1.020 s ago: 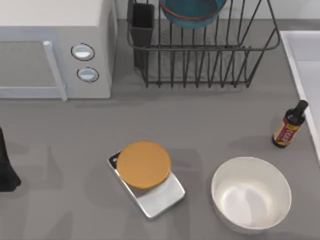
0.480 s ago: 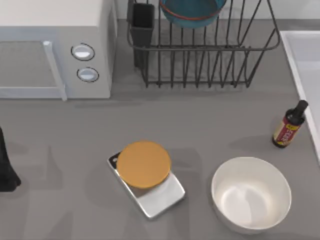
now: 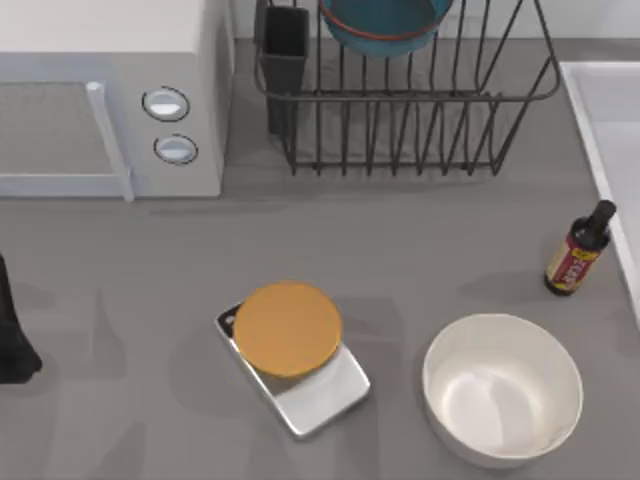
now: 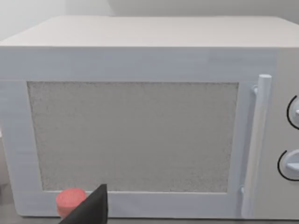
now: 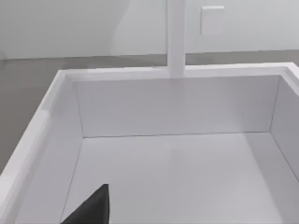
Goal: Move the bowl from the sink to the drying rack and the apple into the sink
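nothing moved, bowl point(image 3: 385, 25) cut off in drying rack point(image 3: 410, 100)

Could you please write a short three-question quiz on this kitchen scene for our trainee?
1. True or false: the blue bowl already sits in the drying rack.
2. What lies on the scale: A) an orange disc, B) a spoon, C) a sponge?
3. Fill in: the small dark bottle stands beside the ____.

Key: 1 true; 2 A; 3 sink.
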You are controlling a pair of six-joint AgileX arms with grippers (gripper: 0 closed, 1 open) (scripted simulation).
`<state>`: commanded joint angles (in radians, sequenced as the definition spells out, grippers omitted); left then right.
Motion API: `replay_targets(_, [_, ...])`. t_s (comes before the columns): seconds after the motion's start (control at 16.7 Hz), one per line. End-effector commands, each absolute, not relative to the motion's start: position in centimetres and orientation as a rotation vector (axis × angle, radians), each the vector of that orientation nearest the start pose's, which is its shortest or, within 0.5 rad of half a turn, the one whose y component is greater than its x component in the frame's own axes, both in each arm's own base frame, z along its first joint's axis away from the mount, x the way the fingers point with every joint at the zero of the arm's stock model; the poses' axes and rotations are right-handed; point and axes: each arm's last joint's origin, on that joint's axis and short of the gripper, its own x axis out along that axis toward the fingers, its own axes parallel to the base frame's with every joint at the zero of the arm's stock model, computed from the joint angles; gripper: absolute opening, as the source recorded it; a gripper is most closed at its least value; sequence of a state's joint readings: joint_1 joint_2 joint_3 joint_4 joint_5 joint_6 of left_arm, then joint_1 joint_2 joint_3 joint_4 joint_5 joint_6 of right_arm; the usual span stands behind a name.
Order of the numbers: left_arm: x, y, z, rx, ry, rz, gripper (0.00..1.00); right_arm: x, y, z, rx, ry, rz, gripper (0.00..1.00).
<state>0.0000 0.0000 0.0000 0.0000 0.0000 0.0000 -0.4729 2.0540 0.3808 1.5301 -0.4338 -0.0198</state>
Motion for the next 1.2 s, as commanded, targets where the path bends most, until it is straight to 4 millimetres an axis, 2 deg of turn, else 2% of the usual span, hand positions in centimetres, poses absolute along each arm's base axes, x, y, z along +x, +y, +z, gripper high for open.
replay_targets(0.18, [10.6,-0.1,16.0,0.000,0.000,0.000,1.00,24.1,-10.3,8.2,0.062,0.224,-0.075,1.00])
replay_targets(0.3, [10.6,-0.1,16.0,0.000,0.000,0.000,1.00,23.5,-9.5,10.0,0.067,0.230,-0.104,1.00])
replay_targets(0.42, [10.6,-0.1,16.0,0.000,0.000,0.000,1.00,23.0,-8.4,12.8,0.053,0.169,-0.102,1.00])
replay_targets(0.54, [10.6,-0.1,16.0,0.000,0.000,0.000,1.00,22.3,-6.8,16.4,0.028,0.060,-0.067,1.00])
replay_targets(0.66, [10.6,-0.1,16.0,0.000,0.000,0.000,1.00,20.6,-4.9,19.9,0.007,-0.062,-0.015,1.00])
replay_targets(0.78, [10.6,-0.1,16.0,0.000,0.000,0.000,1.00,18.0,-3.3,22.1,0.003,-0.139,0.023,1.00])
replay_targets(0.96, [10.6,-0.1,16.0,0.000,0.000,0.000,1.00,14.3,-1.9,22.6,0.003,-0.169,0.017,1.00])
replay_targets(1.2, [10.6,-0.1,16.0,0.000,0.000,0.000,1.00,11.3,-1.2,20.8,-0.011,-0.138,-0.061,1.00])
